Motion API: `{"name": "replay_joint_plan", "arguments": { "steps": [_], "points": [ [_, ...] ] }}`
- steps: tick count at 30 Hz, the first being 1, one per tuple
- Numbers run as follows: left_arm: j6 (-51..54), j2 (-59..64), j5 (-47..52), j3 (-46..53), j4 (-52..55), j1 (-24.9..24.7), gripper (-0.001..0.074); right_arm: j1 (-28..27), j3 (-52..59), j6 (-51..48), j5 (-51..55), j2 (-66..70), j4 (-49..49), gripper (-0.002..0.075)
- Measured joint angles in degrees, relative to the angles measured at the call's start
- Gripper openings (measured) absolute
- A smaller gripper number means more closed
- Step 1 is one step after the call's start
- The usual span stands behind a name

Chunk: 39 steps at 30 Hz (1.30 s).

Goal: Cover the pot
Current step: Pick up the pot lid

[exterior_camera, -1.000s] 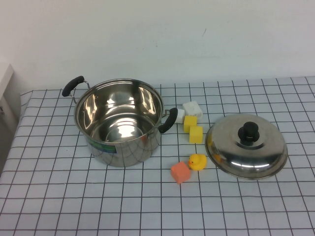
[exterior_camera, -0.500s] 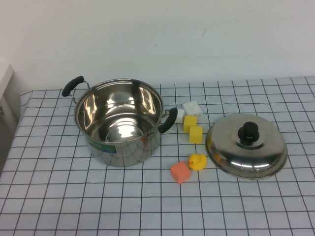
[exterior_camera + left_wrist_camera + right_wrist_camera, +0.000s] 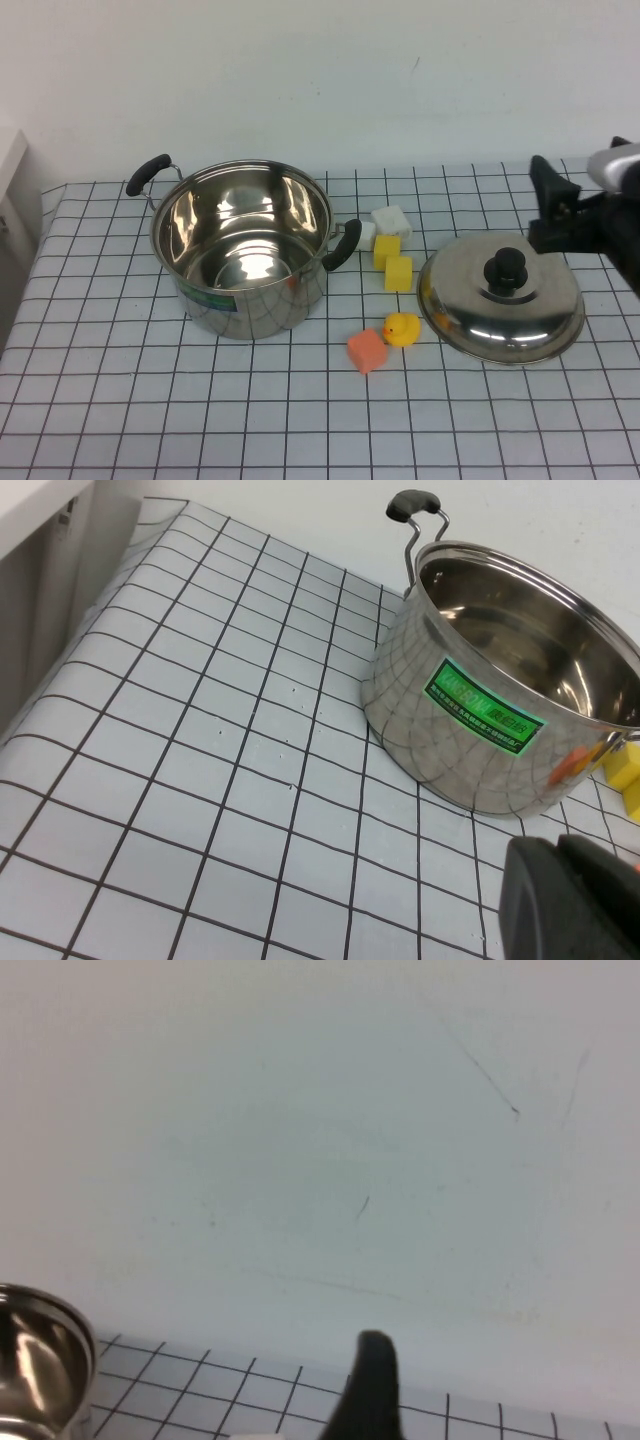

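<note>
A white wall backs the grid-checked table point(image 3: 120, 400). The right gripper point(image 3: 556, 212) hangs high above the table, to the lid's point(image 3: 500, 298) right, fingers parted, holding nothing, I think. The pot point(image 3: 243, 248) stands uncovered, to the left of the lid. The left gripper point(image 3: 575, 895) hovers near the pot; its grip I can't tell.

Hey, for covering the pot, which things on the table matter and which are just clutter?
Needed: pot, open; lid, on the table beside it; right gripper, high up to the right of the lid; left gripper, near the pot.

Lying about: yellow blocks, white blocks, orange block, toy duck.
</note>
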Motion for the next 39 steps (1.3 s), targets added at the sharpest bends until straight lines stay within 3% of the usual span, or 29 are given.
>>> {"name": "replay_joint_plan", "arguments": {
  "steps": [7, 17, 30, 39],
  "points": [
    [0.00, 0.00, 0.00, 0.00, 0.00, 0.00, -0.0003, 0.00, -8.36, 0.95, -2.19, 14.99, 2.45, 0.0610],
    [0.00, 0.00, 0.00, 0.00, 0.00, 0.00, -0.0003, -3.63, -15.57, 13.21, -2.28, 30.87, 4.66, 0.0610],
    [-0.26, 0.00, 0.00, 0.00, 0.00, 0.00, -0.0003, -4.96, -25.53, 13.42, -2.28, 45.35, 4.56, 0.0609],
    [-0.26, 0.00, 0.00, 0.00, 0.00, 0.00, -0.0003, -4.96, -27.02, 13.31, -2.39, 50.25, 4.67, 0.0556]
  ]
}}
